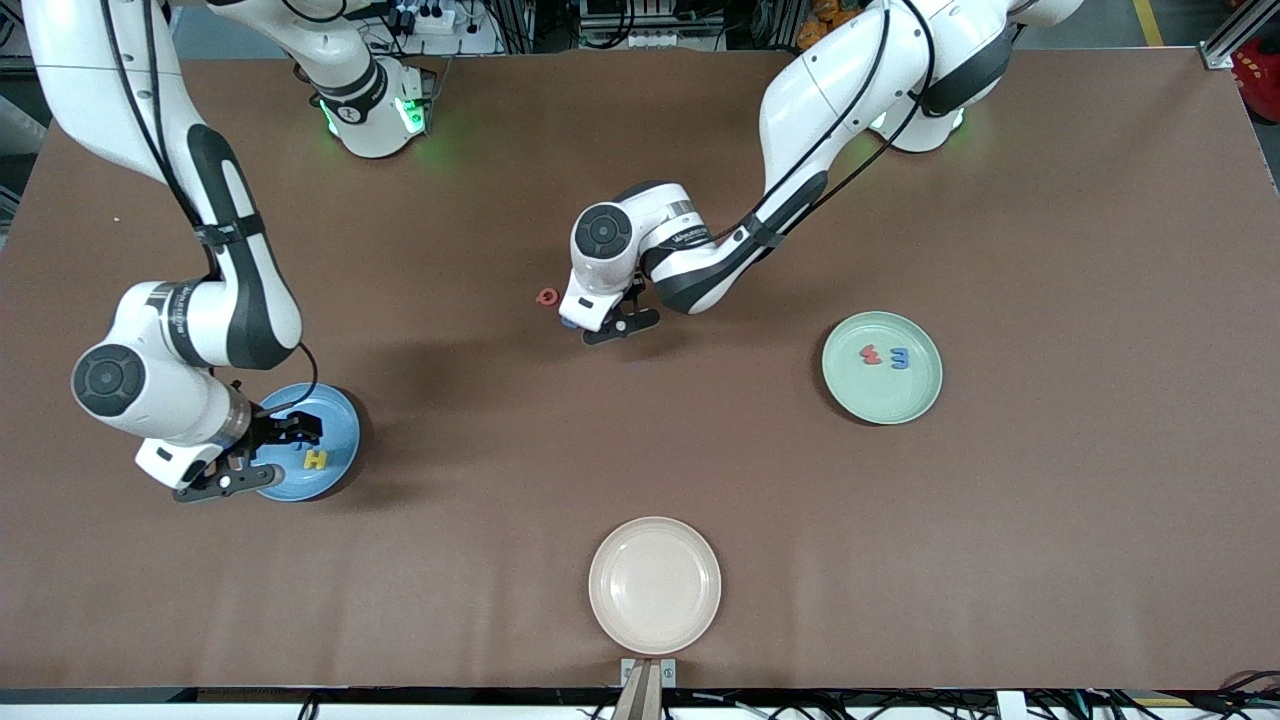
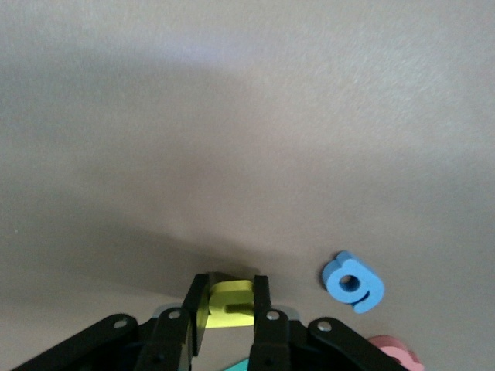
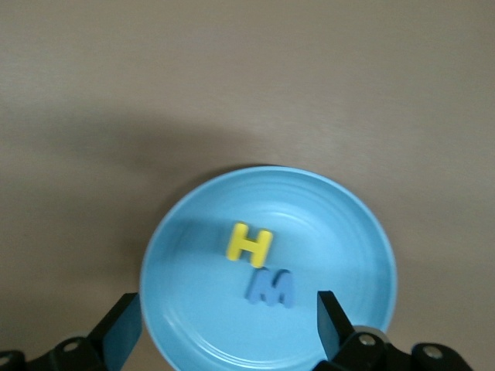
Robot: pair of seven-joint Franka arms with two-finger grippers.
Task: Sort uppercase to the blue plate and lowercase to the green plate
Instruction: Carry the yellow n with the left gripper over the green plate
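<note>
Two white glossy arms, dark grey-black joint bands, round dark caps on wrist joints. Black cables strapped along the links. Green lights glow at both bases, near 12 o'clock of the front view. Left gripper [image 2: 224, 325] black, silver screws. Right gripper [image 3: 224, 328] black, fingers [image 3: 331, 318] dark blue-black.

A wide brown worktop [image 1: 1050, 520] fills nearly everything, its covering matte and faintly rippled near the front edge, with soft shadows pooling across the middle. Along the top edge runs grey floor [image 1: 1110, 25] with tangled black cables [image 1: 640, 30], a yellow floor stripe [image 1: 1148, 20] and what may be a power strip [image 1: 425, 18]. An aluminium frame corner [image 1: 1235, 40] sits at one end.
</note>
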